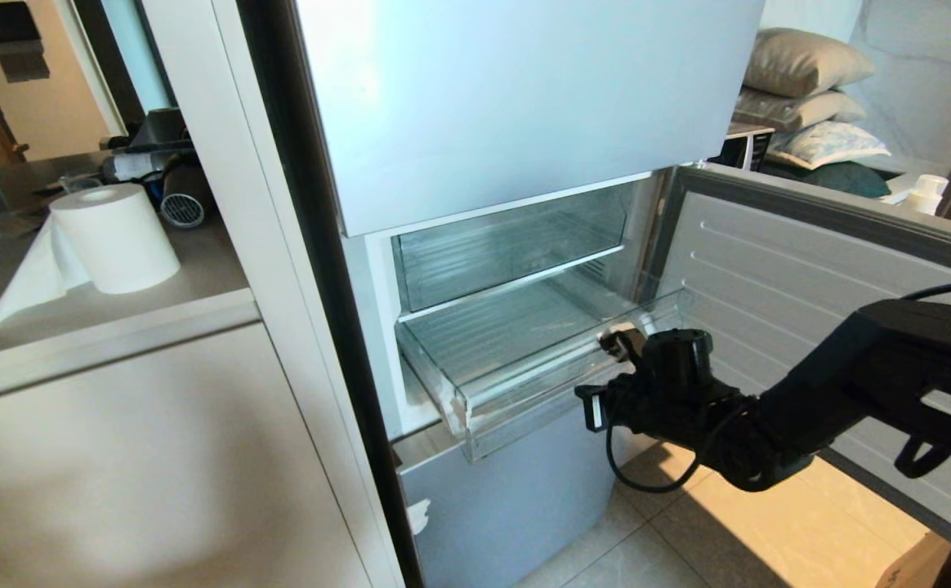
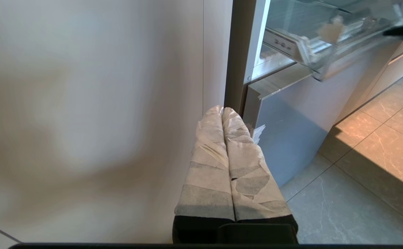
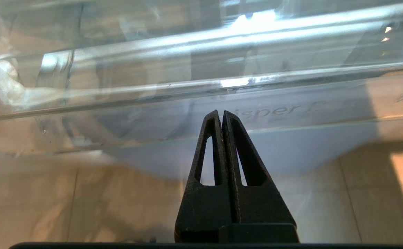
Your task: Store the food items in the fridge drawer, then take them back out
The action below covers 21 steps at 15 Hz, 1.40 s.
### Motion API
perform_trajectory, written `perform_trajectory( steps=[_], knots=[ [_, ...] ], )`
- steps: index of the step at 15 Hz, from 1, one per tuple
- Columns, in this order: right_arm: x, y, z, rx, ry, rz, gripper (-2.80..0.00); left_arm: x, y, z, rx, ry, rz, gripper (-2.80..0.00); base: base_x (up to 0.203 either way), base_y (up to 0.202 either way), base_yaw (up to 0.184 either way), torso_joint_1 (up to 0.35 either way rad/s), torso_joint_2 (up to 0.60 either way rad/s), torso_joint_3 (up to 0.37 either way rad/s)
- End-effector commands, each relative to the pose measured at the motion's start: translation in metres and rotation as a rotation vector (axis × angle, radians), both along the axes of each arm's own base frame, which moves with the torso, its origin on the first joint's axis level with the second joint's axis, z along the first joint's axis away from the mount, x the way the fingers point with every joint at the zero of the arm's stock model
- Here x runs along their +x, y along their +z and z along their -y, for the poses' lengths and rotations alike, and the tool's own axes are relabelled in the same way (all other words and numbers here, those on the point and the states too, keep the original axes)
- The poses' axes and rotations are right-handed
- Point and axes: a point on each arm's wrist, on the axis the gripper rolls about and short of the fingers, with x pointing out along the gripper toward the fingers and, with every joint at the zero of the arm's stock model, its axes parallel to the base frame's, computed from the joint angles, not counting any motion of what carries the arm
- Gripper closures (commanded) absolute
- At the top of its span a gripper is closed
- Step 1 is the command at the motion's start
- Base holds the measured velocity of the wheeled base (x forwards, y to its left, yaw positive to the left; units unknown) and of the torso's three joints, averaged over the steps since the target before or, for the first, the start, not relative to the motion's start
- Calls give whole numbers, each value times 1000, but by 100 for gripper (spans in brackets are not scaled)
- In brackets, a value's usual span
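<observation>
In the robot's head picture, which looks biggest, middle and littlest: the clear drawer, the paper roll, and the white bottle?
1. Drawer: biggest.
2. Paper roll: middle.
3. Bottle: littlest, though it sits farther back, which makes it look smaller.

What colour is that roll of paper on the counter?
White; the paper roll shows best in the head view.
</observation>
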Motion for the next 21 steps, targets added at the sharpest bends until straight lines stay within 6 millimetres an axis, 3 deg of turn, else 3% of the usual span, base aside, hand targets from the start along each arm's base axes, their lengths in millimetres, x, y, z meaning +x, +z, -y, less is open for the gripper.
perform_trajectory(
  steps=[1, 4, 7, 13, 21],
  knots=[
    [23, -9, -19, 18, -41, 42, 0, 0, 0, 0, 0, 0, -2, 0, 0, 0, 0, 0, 0, 0],
    [45, 3, -49, 155, -235, 119, 0, 0, 0, 0, 0, 0, -1, 0, 0, 0, 0, 0, 0, 0],
    [39, 14, -69, 306, -291, 157, 0, 0, 0, 0, 0, 0, -2, 0, 0, 0, 0, 0, 0, 0],
    [18, 4, -71, 252, -268, 98, 0, 0, 0, 0, 0, 0, 0, 0, 0, 0, 0, 0, 0, 0],
    [60, -15, -74, 187, -216, 156, 0, 0, 0, 0, 0, 0, -2, 0, 0, 0, 0, 0, 0, 0]
  ],
)
